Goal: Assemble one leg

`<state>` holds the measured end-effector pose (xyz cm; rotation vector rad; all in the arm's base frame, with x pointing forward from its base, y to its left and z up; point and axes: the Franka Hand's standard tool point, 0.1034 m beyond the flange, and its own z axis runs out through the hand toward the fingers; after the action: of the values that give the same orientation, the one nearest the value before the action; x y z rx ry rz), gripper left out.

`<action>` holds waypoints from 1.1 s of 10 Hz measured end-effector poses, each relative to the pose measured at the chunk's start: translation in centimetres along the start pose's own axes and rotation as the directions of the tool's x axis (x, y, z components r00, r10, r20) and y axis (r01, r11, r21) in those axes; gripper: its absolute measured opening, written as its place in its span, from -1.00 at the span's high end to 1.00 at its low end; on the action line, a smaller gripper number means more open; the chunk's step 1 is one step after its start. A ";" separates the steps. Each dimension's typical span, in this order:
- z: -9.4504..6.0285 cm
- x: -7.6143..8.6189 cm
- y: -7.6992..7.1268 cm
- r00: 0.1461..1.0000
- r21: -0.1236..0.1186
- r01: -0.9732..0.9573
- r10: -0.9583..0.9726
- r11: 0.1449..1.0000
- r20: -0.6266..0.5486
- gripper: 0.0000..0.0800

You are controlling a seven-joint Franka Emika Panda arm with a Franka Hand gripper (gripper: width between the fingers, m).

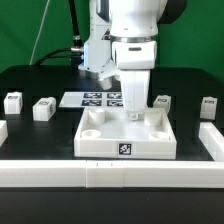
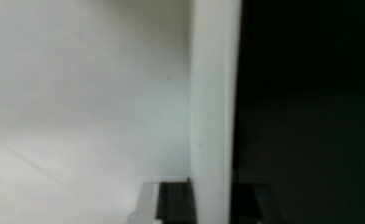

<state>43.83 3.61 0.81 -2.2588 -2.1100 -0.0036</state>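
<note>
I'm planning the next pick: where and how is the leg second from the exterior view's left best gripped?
Probably from straight above, pinching two opposite flat sides of the leg near its middle. It is a small block sitting free on the table, apart from its neighbour, with nothing over it, so its top is open and its sides offer parallel faces.

Green backdrop [image 1: 25, 30] hanging behind scene, showing at 10 and 2 o'clock of exterior view. Thin pale cable [image 1: 42, 35] slanting across it at 11 o'clock. Black surface [image 1: 40, 135] spreading across middle, taking soft even light. White rail [image 1: 50, 172] running along surface's front edge at 6 o'clock, short arms reaching back at 4 and 8 o'clock.
</note>
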 end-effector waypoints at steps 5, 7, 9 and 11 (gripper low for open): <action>0.0 1.4 1.9 0.999 -0.008 0.052 -0.052 0.999 -0.003 0.85; 0.1 3.2 3.5 0.996 -0.022 0.086 -0.087 0.996 -0.009 0.85; 0.0 4.3 4.4 0.997 -0.033 0.072 -0.072 0.997 -0.017 0.85; 0.1 5.0 4.9 0.998 -0.038 0.056 -0.057 0.998 -0.020 0.85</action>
<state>49.06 8.22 0.76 -2.2082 -2.1807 -0.0701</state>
